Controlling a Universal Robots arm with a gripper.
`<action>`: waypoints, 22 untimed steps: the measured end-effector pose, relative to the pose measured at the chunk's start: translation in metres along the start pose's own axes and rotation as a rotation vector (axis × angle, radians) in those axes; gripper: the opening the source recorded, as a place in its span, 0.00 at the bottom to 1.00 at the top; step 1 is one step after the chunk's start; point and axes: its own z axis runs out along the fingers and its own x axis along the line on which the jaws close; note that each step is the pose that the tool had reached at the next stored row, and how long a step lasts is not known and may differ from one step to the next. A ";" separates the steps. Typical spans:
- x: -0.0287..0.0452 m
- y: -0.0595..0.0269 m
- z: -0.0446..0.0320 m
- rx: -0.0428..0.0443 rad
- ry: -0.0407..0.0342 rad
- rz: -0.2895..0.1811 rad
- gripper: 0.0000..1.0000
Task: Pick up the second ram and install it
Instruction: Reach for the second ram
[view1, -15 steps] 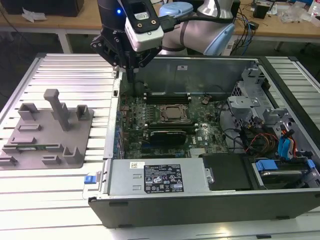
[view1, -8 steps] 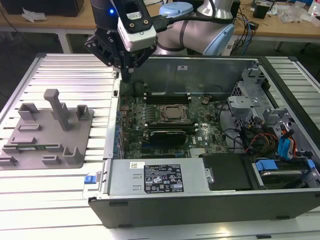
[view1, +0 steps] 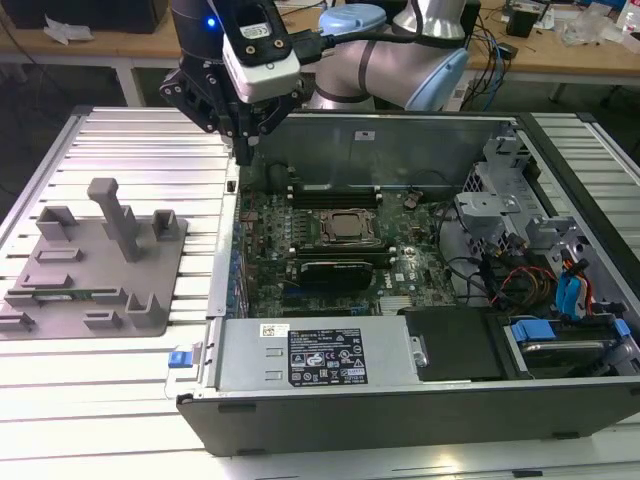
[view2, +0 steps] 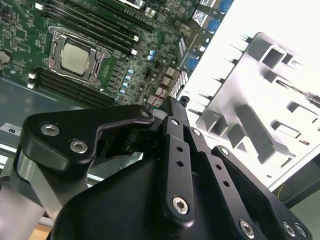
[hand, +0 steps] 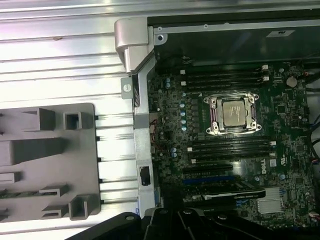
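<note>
Gripper (view1: 244, 150) closed, empty, above the case (view1: 222, 290) edge.
I see the ram (view1: 78, 293) lying lengthwise in the tray (view1: 150, 262), toward the exterior view's left.

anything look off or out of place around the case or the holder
Nothing stands out. The second ram lies flat in the grey holder, the open case sits square on the table, and the claw hangs above the case's wall nearest the holder. Nothing looks spilled, askew or damaged.
</note>
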 end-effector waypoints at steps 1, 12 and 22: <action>0.0017 -0.0001 0.0000 0.0000 0.0000 0.000 0.08; 0.0315 -0.0023 -0.0007 0.0000 -0.0001 0.000 0.08; 0.0548 -0.0041 -0.0011 -0.0001 -0.0001 0.000 0.08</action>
